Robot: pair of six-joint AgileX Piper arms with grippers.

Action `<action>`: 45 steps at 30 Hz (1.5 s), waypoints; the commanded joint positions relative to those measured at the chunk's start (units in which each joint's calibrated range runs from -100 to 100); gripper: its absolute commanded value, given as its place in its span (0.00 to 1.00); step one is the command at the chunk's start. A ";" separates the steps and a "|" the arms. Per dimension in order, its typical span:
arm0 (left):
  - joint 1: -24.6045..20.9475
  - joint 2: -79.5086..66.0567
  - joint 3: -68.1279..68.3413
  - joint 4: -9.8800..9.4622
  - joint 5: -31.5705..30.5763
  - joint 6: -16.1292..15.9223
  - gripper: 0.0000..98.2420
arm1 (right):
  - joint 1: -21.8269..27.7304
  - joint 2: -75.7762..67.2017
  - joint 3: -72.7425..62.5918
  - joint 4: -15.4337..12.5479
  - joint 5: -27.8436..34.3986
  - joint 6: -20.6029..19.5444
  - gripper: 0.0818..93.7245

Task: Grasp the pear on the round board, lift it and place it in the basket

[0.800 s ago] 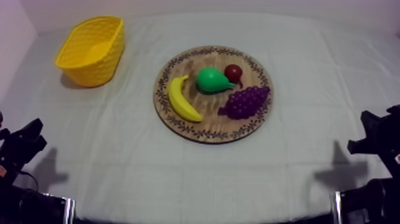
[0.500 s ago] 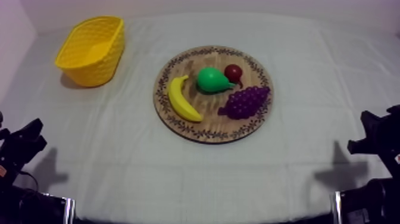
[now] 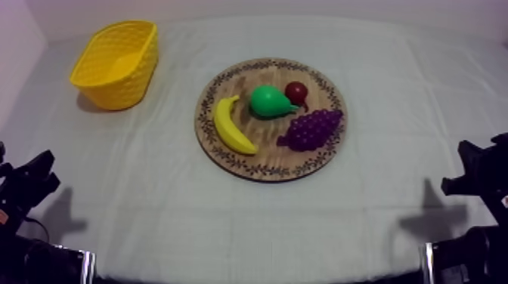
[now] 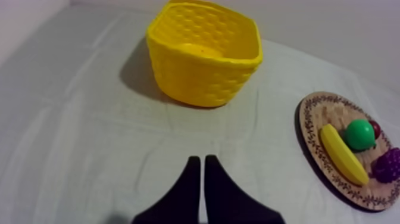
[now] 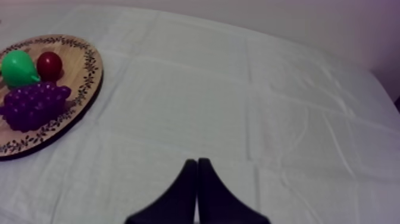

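The grey-white cloth [image 3: 363, 219] is covering the whole table, and the round wooden board [image 3: 264, 149] with its patterned rim is lying near the middle of it. The yellow basket [image 3: 121, 91] is standing upright, well apart from the board, off beyond its left rim and farther back.

My left gripper [image 4: 199, 159] is hanging low over the cloth on the basket side of the board, well apart from it; its two black fingers are lying pressed together in a narrow wedge, gripping nothing. My right gripper [image 5: 196, 162] is hanging the same way on the opposite side of the board, its fingers also pressed together around nothing.

On the board, the banana [image 3: 230, 126] is lying along the left part. The bunch of grapes [image 3: 311, 128] is resting toward the right rim. The green pear [image 3: 268, 102] is lying on the board's far half, between banana and small red fruit [image 3: 296, 92], which is sitting just beside it.
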 commanded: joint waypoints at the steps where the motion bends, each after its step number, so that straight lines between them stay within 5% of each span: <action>1: 0.03 0.00 0.04 0.02 -0.01 -6.95 0.00 | -0.01 -0.02 0.04 0.00 0.01 0.02 0.00; 12: 1.14 2.65 -1.62 -1.54 -3.99 -11.08 0.00 | -0.01 -0.02 0.04 0.00 0.01 0.01 0.00; 21: 2.81 27.29 -28.21 -2.72 -10.43 -17.29 0.00 | -0.01 -0.02 0.04 0.00 0.01 0.02 0.00; 32: 10.09 58.53 -63.74 0.88 -8.65 -29.33 0.00 | -0.01 -0.02 0.04 0.00 0.01 0.02 0.00; 45: 20.37 87.14 -82.46 1.47 -6.26 -31.60 0.00 | -0.01 -0.02 0.04 0.00 0.01 0.01 0.00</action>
